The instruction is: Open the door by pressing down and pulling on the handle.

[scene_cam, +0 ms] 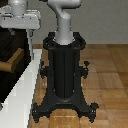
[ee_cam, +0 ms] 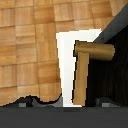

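Approach step: gripper (scene_cam: pixel 31 29) above handle (scene_cam: pixel 12 62) at exterior view's left, not touching. Jaws' spread cannot be told. Door (scene_cam: pixel 12 50) apparently shut. Next: descend onto lever, press, pull.

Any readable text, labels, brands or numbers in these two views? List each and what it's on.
None. No readable text, label, brand, number or sign in either view.
The door, its handle, the pale frame, the black pedestal, the gripper and the wood floor all show plain, unmarked surfaces.
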